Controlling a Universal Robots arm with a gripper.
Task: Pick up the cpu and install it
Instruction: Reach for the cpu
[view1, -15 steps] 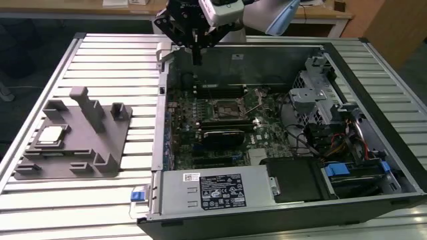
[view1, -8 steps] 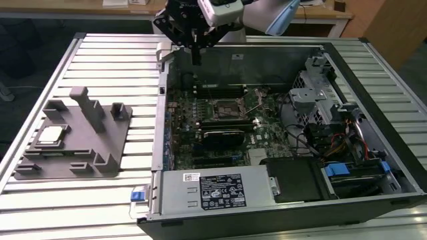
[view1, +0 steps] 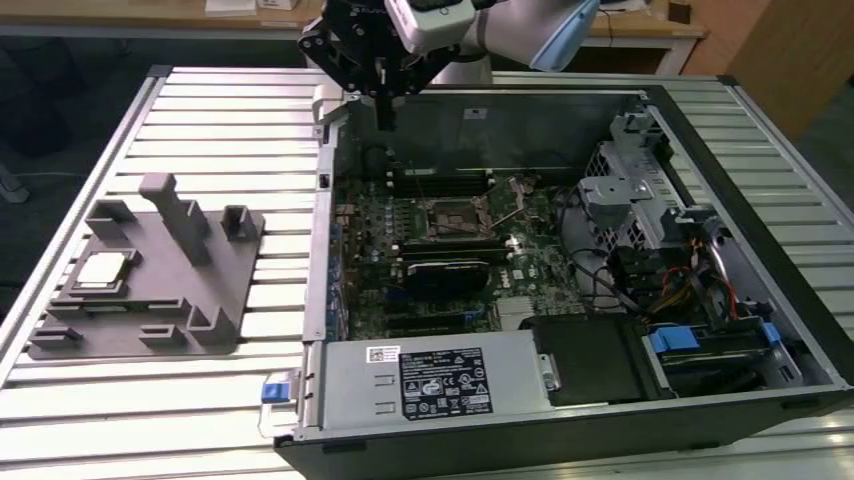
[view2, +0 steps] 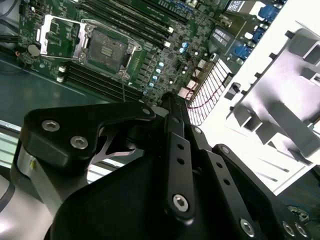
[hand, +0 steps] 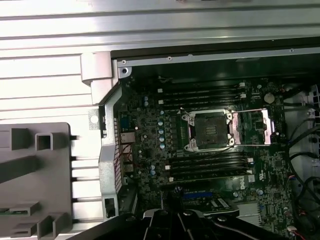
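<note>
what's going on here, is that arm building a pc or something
A robot arm is working over an open pc case on a slatted table. Its gripper hangs above the case's far corner, toward the exterior view's left. The cpu lies on the grey tray beside the case, not yet picked up. The motherboard socket stands open and empty.

A silver cpu (view1: 104, 270), a grey tray (view1: 220, 288), a green motherboard (view1: 461, 232), a black claw (view1: 384, 112) and a pale striped table (view1: 227, 130).
</note>
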